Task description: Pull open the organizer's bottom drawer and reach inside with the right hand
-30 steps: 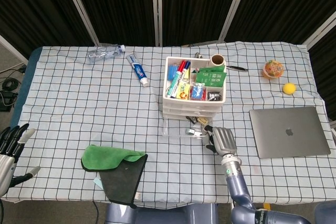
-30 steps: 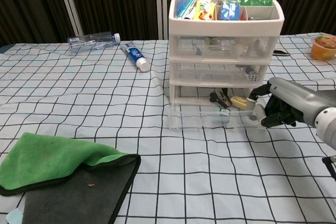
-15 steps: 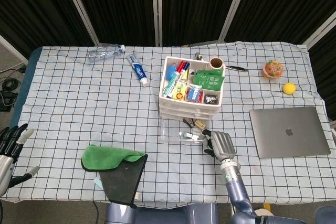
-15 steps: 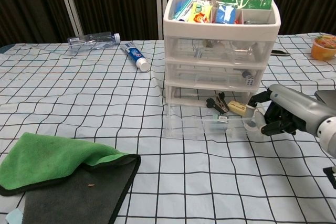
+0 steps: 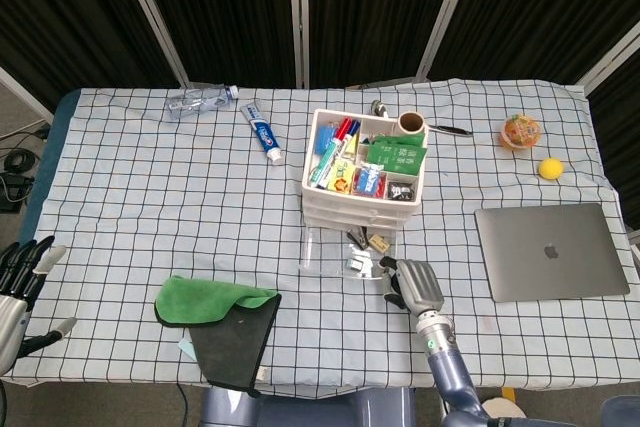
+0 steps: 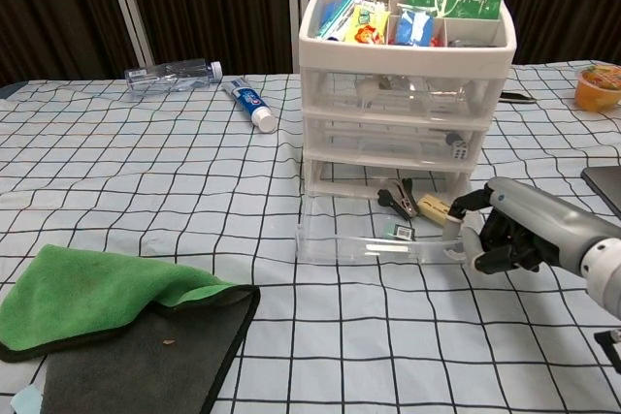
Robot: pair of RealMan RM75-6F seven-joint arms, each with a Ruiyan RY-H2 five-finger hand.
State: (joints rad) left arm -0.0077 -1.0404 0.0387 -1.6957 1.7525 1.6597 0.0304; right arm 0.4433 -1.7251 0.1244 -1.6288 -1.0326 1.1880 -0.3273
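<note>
We see the bottom drawer further out of the organizer than it was a second ago: then about half of it showed under the stack, now most of its clear tray stands free toward us, at 6 o'clock from the organizer in the head view. The organizer itself has slid a little toward us and to the left on the table with the pull. The right robot hand has drawn back with the drawer and has its fingers curled on the drawer's front right corner. We judge the opening step nearly done; what is left is to let go and bring that hand over the rim and in.

The drawer's long axis now runs from left to right, 9 to 3 o'clock, with the open mouth facing up and the front wall pointing at 6. Small things lie inside, among them a dark clip near the back, right of centre.

The left robot hand hangs off the table at about 8 o'clock, fingers spread, holding nothing.
</note>
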